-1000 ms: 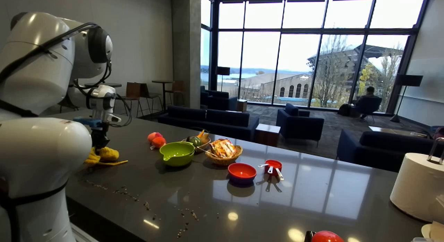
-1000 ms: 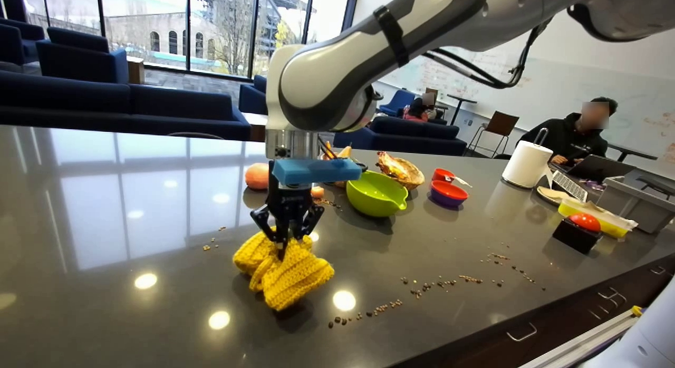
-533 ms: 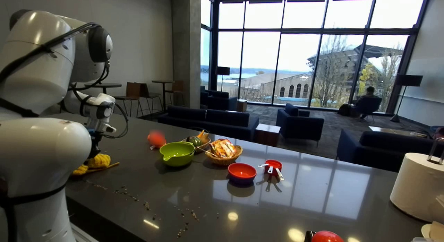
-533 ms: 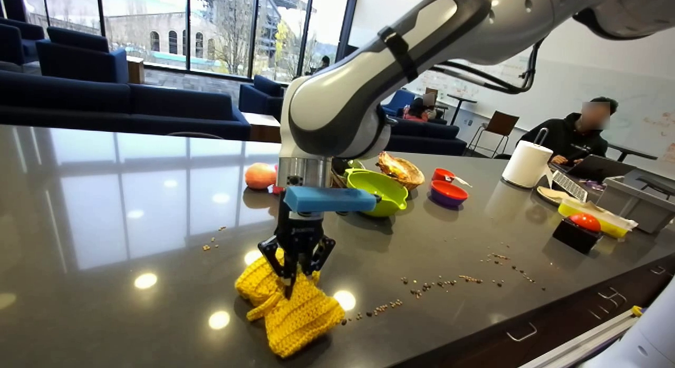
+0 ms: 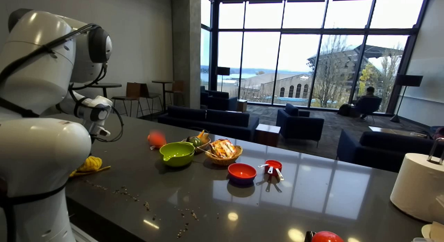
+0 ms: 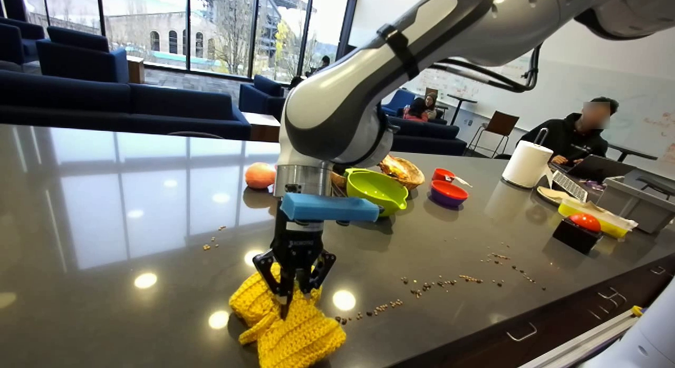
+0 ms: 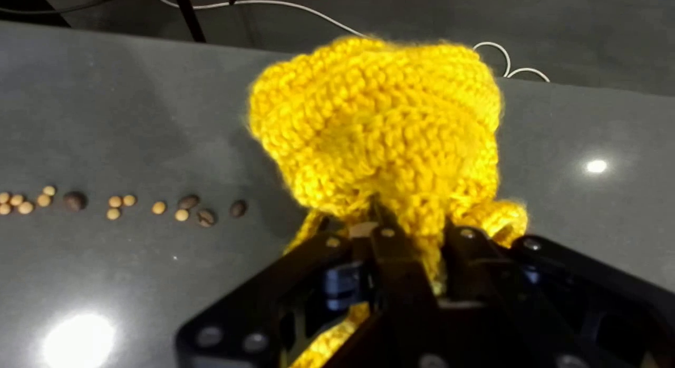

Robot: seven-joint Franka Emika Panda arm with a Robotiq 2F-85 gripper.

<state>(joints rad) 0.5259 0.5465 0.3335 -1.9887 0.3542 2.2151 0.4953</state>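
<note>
Partly behind the white arm (image 5: 43, 139), yellow woolly cloth (image 5: 91, 164) near an edge of the bench (image 5: 270, 219) in an exterior view, black end effector (image 6: 293, 304) pinched tight on it in an exterior view, beans (image 7: 115, 201) in a row beside it in the wrist view.

My arm (image 6: 364, 88) out there is glossy white with dark grey panels (image 6: 464, 28), a black strap (image 6: 399, 49) round one link (image 6: 337, 94), looping black cables (image 6: 506, 84), a silver collar (image 6: 302, 179), a blue block (image 6: 329, 207), and a black gripper (image 7: 414, 225) with small pale lettering (image 6: 301, 244) and round screws (image 7: 210, 336) set in its linkages (image 7: 258, 299).
</note>
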